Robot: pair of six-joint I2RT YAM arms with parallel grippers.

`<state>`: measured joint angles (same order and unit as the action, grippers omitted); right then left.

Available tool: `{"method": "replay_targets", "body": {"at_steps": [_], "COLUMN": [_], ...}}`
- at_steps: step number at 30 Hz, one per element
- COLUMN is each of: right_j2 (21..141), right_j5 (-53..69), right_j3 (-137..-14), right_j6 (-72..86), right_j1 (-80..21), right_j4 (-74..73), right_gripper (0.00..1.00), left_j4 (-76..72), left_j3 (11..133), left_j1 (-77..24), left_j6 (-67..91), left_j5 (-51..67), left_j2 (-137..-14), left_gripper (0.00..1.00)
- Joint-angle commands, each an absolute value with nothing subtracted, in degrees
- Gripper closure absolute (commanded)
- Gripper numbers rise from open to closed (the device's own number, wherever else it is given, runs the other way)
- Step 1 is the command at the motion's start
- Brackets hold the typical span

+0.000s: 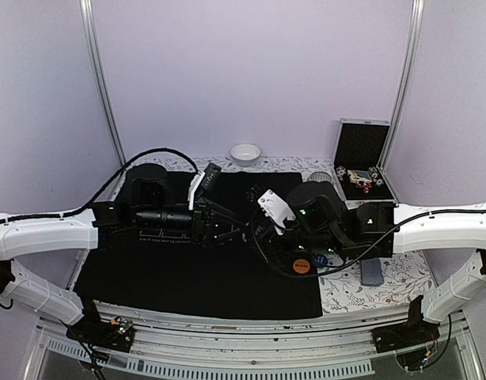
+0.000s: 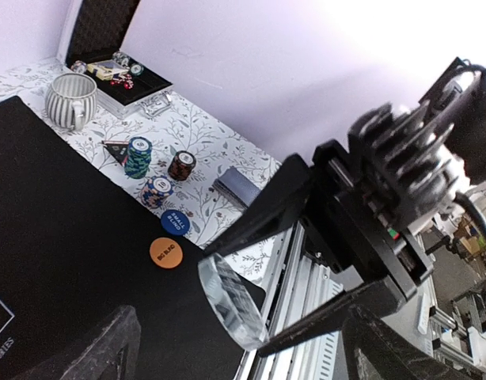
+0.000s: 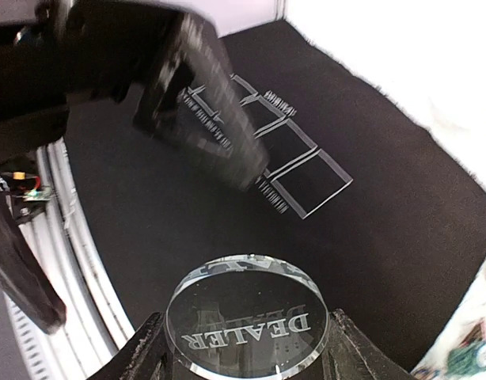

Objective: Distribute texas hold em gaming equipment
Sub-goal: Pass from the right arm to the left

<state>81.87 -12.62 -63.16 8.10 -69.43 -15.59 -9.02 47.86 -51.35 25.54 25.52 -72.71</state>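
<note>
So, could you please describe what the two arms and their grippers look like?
Both the left arm and the right arm have white, rounded shell links with black joints and wrists, and black cables run along them. The right gripper has black fingers ahead of a black finned housing; the left gripper is dark and rough-textured. Green lights glow on the right arm.

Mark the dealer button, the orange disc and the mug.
dealer button (image 3: 247, 332): right wrist view, its engraved face.
orange disc (image 2: 165, 252): left wrist view, its centre.
mug (image 2: 69, 101): left wrist view, its ribbed side.
</note>
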Motion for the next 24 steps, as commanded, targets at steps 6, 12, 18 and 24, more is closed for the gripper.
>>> {"method": "replay_targets", "body": {"at_steps": [6, 12, 18, 24], "right_j2": [83.43, 85.16, 86.22, 87.48], "right_j5": [-22.1, -21.86, -21.53, -22.43], "right_j3": [-64.87, -65.69, -66.56, -66.88], "right_j6": [-8.58, -9.71, -10.26, -10.97], "right_j1": [-72.17, -72.85, -73.35, -73.37], "right_j4": [-4.45, -4.76, -4.4, -4.15], "right_gripper": [0.57, 0.57, 0.57, 0.57], "left_j4": [-3.77, -4.81, -5.54, -5.36], "left_j3": [48.38, 49.33, 48.87, 48.89], "left_j1": [-49.01, -48.97, -48.99, -49.01], "left_j6": [26.74, 26.58, 26.46, 26.39], "left_j5": [26.26, 27.69, 27.03, 28.44], "left_j2": [-73.58, -75.44, -75.76, -76.66], "left_gripper": [0.23, 0.23, 0.46, 0.87]}}
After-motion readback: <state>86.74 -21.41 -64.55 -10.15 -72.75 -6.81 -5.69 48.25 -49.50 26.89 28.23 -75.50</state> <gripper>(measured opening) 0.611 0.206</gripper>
